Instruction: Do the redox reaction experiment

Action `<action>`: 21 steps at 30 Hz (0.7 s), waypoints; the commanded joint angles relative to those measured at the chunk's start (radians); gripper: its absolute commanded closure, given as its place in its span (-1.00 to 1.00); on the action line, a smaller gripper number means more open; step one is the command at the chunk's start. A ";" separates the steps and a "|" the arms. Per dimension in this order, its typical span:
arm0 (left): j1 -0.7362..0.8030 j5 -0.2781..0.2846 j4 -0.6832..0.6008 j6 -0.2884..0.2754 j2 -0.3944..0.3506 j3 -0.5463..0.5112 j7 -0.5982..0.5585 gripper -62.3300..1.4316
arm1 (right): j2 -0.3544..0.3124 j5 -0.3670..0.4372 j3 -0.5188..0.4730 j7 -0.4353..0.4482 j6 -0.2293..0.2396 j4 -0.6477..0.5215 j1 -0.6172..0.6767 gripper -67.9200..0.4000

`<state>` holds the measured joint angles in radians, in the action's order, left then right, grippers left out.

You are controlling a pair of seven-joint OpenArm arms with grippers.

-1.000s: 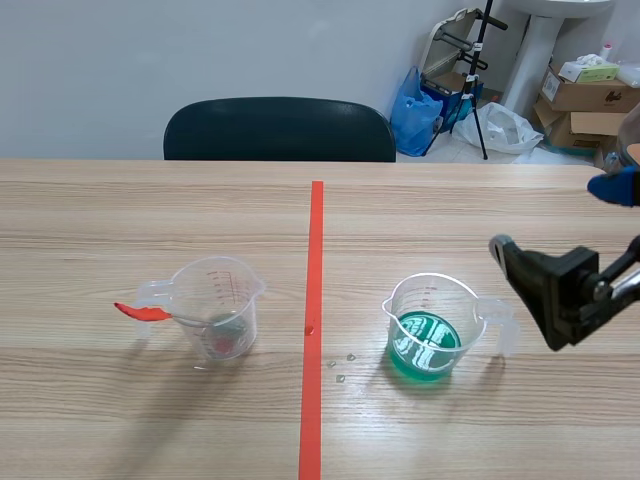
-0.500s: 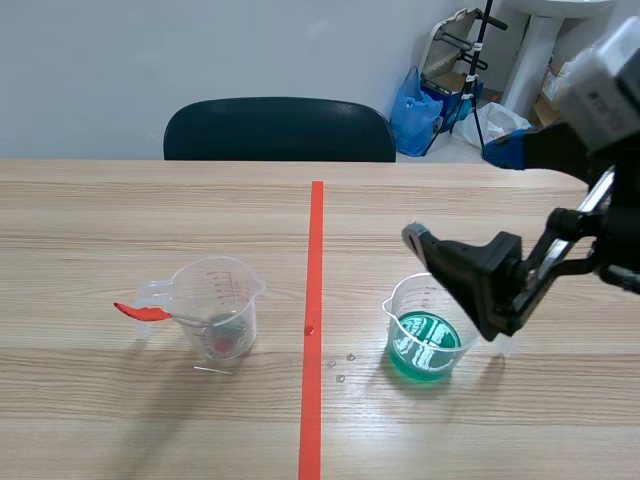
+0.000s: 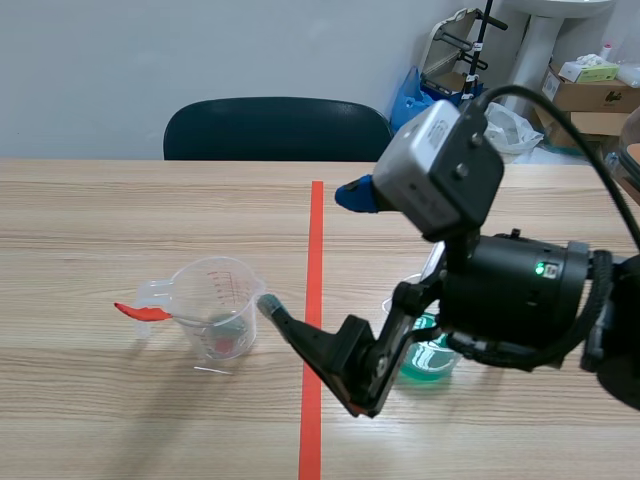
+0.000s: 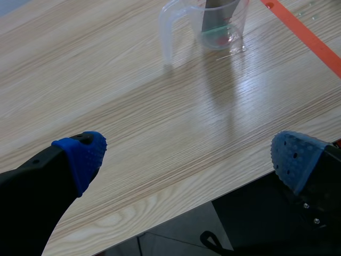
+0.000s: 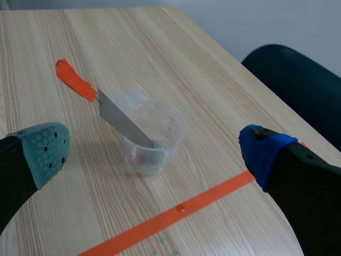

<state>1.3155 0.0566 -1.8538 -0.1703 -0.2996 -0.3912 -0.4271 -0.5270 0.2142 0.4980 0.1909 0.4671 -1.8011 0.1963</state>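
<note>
right gripper (image 5: 155,152) wide open, empty, close by clear cup (image 3: 218,320) holding red-handled spatula (image 3: 142,312), left of tape line (image 3: 316,230); left gripper (image 4: 189,157) likewise spread, empty, above near edge of table (image 4: 133,106).

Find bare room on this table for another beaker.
Bare: the far strip beyond the spatula cup, toward the chair, and the near-left corner in front of it. Crowded: around the tape line, where the right gripper hangs open beside the green-liquid cup.
</note>
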 commanded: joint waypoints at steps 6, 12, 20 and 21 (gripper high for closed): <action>0.001 0.005 -0.004 -0.011 0.022 -0.002 -0.011 -1.00 | 0.024 -0.070 0.119 0.177 -0.068 0.117 -0.098 -1.00; 0.001 0.006 -0.004 -0.012 0.019 -0.002 -0.022 -1.00 | 0.090 -0.122 0.205 0.289 -0.087 0.261 -0.159 -1.00; 0.001 0.006 -0.004 -0.012 0.019 -0.002 -0.023 -1.00 | 0.194 -0.200 0.283 0.427 -0.132 0.460 -0.233 -1.00; 0.001 0.006 -0.004 -0.012 0.019 -0.002 -0.023 -1.00 | 0.204 -0.215 0.295 0.446 -0.137 0.483 -0.243 -1.00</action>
<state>1.3155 0.0563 -1.8538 -0.1841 -0.2855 -0.3912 -0.4377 -0.3264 -0.0055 0.7902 0.6128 0.3336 -1.3029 -0.0288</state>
